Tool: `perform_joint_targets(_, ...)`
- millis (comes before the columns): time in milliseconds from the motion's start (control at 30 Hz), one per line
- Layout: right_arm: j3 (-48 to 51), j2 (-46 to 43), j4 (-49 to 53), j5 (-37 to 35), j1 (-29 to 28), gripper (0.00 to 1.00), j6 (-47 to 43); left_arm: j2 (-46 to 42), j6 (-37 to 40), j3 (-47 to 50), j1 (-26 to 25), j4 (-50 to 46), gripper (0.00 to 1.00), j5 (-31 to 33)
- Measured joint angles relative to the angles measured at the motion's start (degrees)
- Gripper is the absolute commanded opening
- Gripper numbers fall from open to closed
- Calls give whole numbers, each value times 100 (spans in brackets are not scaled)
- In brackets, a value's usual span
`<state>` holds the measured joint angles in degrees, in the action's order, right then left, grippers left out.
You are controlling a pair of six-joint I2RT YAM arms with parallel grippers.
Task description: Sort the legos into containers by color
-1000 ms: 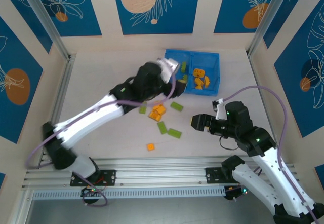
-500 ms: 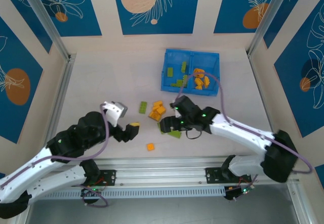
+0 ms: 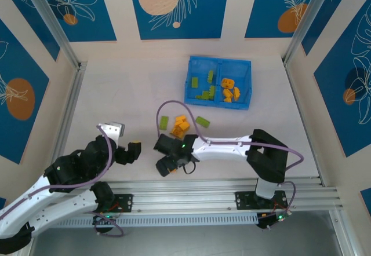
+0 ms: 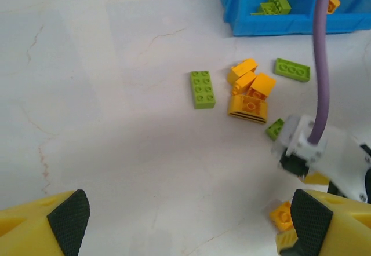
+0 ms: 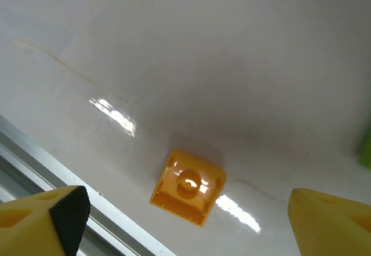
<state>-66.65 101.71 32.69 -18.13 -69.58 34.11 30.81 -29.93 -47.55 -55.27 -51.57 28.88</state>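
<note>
"Over on the left, the left tool (image 3: 132,152) hangs well above the bench (image 3: 116,94), spread wide and holding nothing."

"And the right tool (image 3: 164,164)?"

"Just beside it, but low, its jaws also wide. One orange brick (image 5: 188,186) lies on the bench between the fingers, not gripped."

"How far along, would you say?"

"Past halfway, I'd judge. Further right, a lime brick (image 3: 164,122), a small orange heap (image 3: 181,126) and a second lime brick (image 3: 203,120) lie loose. Beyond them the blue bin (image 3: 232,105) has greens in its left compartment (image 3: 203,69) and oranges in its right compartment (image 3: 240,73), with no mixing that I can see."

"Anything you can't make out?"

"The right arm (image 3: 223,147) stretches across the bench, so bricks may sit hidden beneath it. From the left wrist, a lime piece (image 4: 275,128) peeks out beside it. I can't count the heap either."
</note>
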Motion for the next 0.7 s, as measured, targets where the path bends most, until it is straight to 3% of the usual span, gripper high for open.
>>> perform_joint_targets(100, -157, 400, 166, -144, -203, 87, 278, 0, 7, 39, 0, 2, 92, 17)
perform_joint_targets(267, -343, 697, 321, -378, -299, 55, 621, -4, 46, 85, 0, 7, 93, 11)
perform_joint_targets(433, -365, 721, 308, -481, -284, 36, 925, -138, 107, 262, 0, 13, 94, -111)
perform_joint_targets(700, -96, 68, 273, -737, -212, 29, 1161, -258, 520, 518, 0, 380, 99, -911)
